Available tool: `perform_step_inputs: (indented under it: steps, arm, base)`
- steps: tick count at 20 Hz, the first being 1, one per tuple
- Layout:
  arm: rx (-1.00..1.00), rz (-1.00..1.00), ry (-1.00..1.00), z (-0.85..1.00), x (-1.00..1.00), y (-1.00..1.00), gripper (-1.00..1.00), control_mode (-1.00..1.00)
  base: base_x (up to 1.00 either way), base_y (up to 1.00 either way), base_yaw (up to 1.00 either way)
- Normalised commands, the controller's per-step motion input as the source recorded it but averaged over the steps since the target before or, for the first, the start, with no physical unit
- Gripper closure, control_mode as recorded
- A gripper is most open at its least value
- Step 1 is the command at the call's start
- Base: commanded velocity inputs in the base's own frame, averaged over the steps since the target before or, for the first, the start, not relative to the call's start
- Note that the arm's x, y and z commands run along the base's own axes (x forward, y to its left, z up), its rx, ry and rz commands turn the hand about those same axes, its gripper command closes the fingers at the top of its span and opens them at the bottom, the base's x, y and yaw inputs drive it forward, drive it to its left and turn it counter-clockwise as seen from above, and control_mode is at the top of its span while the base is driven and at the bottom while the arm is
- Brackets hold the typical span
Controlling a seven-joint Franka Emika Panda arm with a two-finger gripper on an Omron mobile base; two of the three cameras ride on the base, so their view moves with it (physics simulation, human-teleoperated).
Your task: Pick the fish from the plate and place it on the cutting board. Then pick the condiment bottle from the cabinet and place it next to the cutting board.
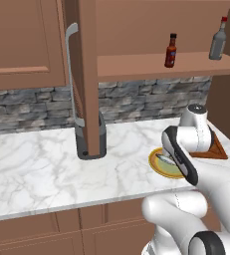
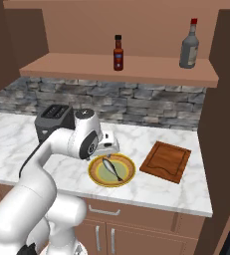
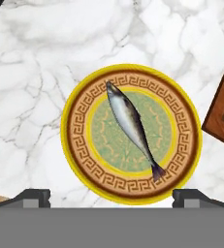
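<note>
The fingers (image 3: 111, 196) stand wide apart and hold nothing; they hang above the near rim of the plate (image 3: 77, 145), one tip at each side. The fish (image 3: 130, 127) lies on the plate, slanted across its green centre, head toward the far rim and tail toward the near one.

I judge that the main risk comes from this slant. If the fingers descend as they are, they may close at a slant across the fish's body, so it can slip out or turn. The fish is thin and lies flat, so a descent that stops too high closes on air, and one that goes too low can hit the plate and push it on the table (image 1: 47, 164).

The board (image 2: 165, 161) lies just beside the plate, apart from it, so the carry is short, but its raised border can catch a low tail.

Further back, the bottle (image 2: 118, 52) stands on the open cabinet (image 2: 111, 67) shelf, well apart from a grey bottle (image 2: 189, 45).

In the left base view the arm covers most of the plate and board. In the hand view the board is cut off at the edge, and the fingertips barely show.
</note>
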Motion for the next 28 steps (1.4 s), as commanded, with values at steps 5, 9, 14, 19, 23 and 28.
perform_step_inputs:
  steps: [5,9,14,19,23,28]
  arm:
    - [0.0,0.0,-0.03,-0.1,0.16,-0.11,-1.0,-1.0]
    - [0.0,0.01,0.0,-0.17,0.13,-0.09,-1.0,-1.0]
    - [0.0,0.02,0.0,-0.19,0.11,-0.01,-1.0,-1.0]
    - [0.0,0.04,0.0,-0.15,0.09,0.0,-1.0,-1.0]
    - [0.0,0.05,0.0,-0.15,0.11,0.0,-1.0,-1.0]
    - [0.0,0.05,0.0,-0.18,0.12,0.0,-1.0,-1.0]
  base:
    - [0.0,0.0,0.0]
    - [0.0,0.0,0.0]
    - [0.0,0.0,0.0]
    - [0.0,0.0,0.0]
    - [0.0,0.0,0.0]
    - [0.0,0.0,0.0]
